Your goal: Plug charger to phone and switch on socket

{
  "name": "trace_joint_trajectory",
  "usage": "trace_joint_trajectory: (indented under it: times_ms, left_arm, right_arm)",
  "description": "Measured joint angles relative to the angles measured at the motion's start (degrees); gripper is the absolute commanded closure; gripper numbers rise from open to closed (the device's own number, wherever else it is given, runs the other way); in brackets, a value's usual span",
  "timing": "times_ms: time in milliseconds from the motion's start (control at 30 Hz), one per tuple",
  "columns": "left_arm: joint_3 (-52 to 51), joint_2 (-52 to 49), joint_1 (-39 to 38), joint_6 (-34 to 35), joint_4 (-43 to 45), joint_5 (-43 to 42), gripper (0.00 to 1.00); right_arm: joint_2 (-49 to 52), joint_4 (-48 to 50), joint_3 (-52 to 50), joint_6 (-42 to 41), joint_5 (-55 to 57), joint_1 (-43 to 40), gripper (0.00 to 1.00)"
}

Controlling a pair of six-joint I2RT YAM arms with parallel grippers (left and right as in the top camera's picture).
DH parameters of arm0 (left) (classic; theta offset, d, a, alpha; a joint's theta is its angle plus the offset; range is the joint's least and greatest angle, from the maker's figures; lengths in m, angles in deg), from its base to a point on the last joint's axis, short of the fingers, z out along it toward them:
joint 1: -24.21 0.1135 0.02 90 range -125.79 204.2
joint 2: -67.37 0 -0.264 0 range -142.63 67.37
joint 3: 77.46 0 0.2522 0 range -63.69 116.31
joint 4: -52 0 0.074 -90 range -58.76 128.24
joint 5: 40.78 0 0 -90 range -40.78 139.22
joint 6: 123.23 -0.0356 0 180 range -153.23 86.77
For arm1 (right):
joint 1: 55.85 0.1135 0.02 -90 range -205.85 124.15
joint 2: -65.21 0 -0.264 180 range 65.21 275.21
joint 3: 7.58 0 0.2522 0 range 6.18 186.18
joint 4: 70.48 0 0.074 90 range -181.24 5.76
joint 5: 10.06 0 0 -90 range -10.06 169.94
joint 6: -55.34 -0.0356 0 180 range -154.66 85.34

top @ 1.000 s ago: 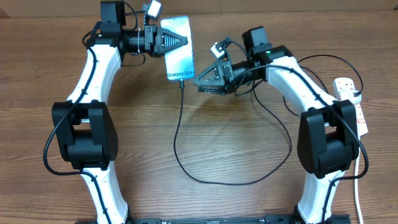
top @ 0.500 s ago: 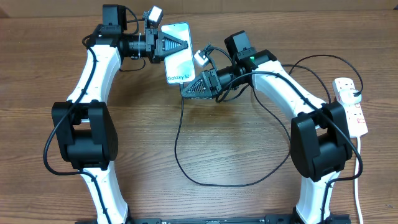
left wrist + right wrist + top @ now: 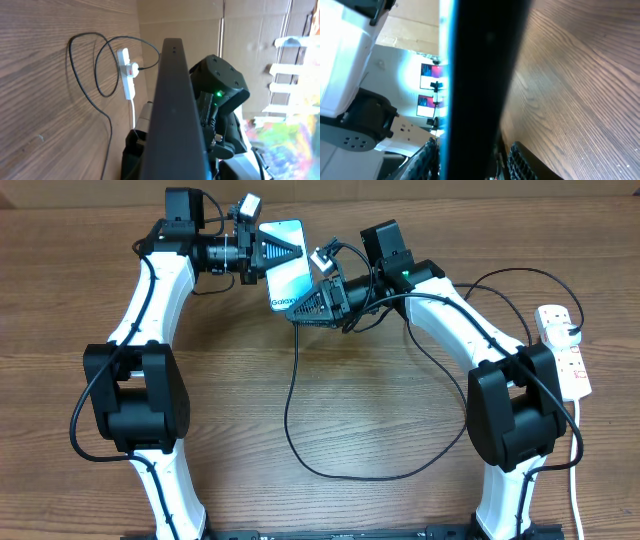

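Phone (image 3: 289, 278) is held in the air over the far middle of the table (image 3: 240, 430), between your two grippers. It is roughly level, and its light-blue screen faces the overhead camera nearly full on. The word "Galax" shows near its lower end. Your left gripper (image 3: 292, 248) reaches in from the left and is clamped on the phone's upper half, one finger lying dark across the screen. In the left wrist view the phone runs straight out from the fingers as a dark edge.

Your right gripper (image 3: 298, 310) comes in from the right and covers the phone's lower end. In the right wrist view the dark edge of the phone stands between its ribbed pads (image 3: 520, 159), with blue glow along one side. You cannot tell from any view whether those fingers are pressing on the phone, on the plug, or on neither.

Your charger cable (image 3: 370, 476) comes out from under the right gripper at the phone's lower end. It drops toward you, sweeps a wide loop across the bare wood and climbs back past the right arm. The connector tip is hidden under the gripper, so whether it is seated cannot be seen.

Your power strip (image 3: 568, 350) lies well apart at the right edge, white with small red switches whose position is too small to read. Its white cord trails toward you.
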Motion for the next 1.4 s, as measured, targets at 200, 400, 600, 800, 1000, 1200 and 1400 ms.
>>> trace_joint_trajectory:
  times_ms: [200,400,600,800,1000,1200,1400]
  left_arm:
    - [0.0,0.0,0.0,4.6,0.3,2.0,0.96]
    - [0.0,0.0,0.0,7.2,0.5,3.1,0.96]
    - [0.0,0.0,0.0,7.4,1.1,3.6,0.96]
    - [0.0,0.0,0.0,7.4,1.6,4.2,0.96]
    - [0.0,0.0,0.0,9.5,1.8,4.3,0.96]
    - [0.0,0.0,0.0,12.4,2.0,5.7,0.96]
    - [0.0,0.0,0.0,13.9,2.9,6.5,0.96]
  right_arm:
    - [0.0,0.5,0.0,-1.7,0.6,-0.1,0.44]
    - [0.0,0.6,0.0,-2.6,0.1,-1.6,0.53]
    - [0.0,0.8,0.0,-2.9,-1.3,-3.6,0.75]
    - [0.0,0.9,0.0,-2.7,-2.9,-3.6,0.72]
    - [0.0,0.9,0.0,-2.6,-4.5,-3.6,0.68]
    - [0.0,1.8,0.0,-2.7,-4.9,-3.5,0.73]
    - [0.0,3.0,0.0,-3.9,-5.3,-3.3,0.78]
